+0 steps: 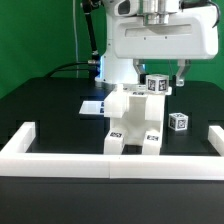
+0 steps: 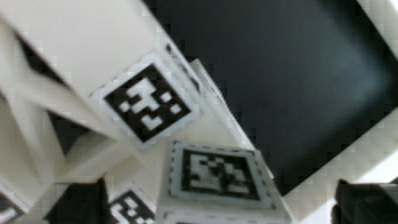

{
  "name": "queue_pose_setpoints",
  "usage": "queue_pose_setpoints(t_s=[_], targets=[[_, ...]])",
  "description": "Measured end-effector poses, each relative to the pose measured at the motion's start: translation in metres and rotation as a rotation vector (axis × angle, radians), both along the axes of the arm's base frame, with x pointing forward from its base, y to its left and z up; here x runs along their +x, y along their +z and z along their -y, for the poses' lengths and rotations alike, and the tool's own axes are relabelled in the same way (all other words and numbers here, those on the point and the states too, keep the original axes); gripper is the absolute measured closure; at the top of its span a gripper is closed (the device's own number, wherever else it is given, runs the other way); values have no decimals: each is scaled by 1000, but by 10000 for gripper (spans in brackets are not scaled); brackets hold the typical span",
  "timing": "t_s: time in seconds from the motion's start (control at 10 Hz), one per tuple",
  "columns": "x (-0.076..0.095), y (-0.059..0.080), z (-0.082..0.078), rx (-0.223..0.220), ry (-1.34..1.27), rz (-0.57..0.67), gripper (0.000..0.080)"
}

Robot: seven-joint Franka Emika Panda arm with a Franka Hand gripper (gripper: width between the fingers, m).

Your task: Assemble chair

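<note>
The partly built chair (image 1: 130,118), made of white blocky parts with black-and-white tags, stands in the middle of the black table. A square tagged post (image 1: 157,85) rises at its upper exterior-view right corner. My gripper (image 1: 160,78) hangs straight over that post, one finger on each side and a gap at both, so it is open and holds nothing. In the wrist view the post's tagged end (image 2: 214,170) lies between my dark fingertips (image 2: 365,195), clear of them. A slanted white panel with a tag (image 2: 146,100) runs beside it.
A small loose white tagged part (image 1: 178,121) sits on the table at the exterior view's right of the chair. The marker board (image 1: 93,104) lies behind at the left. A low white border wall (image 1: 110,161) runs along the front and both sides.
</note>
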State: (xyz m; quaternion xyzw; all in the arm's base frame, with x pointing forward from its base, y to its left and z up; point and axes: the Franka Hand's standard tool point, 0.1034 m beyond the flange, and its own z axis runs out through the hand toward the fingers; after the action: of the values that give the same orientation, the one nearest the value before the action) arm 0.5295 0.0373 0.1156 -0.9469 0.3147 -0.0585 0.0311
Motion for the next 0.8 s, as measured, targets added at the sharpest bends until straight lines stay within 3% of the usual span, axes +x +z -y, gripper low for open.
queue_pose_setpoints(t_s=[0.8], targets=[[0,3,-1,-102,658,21,151]])
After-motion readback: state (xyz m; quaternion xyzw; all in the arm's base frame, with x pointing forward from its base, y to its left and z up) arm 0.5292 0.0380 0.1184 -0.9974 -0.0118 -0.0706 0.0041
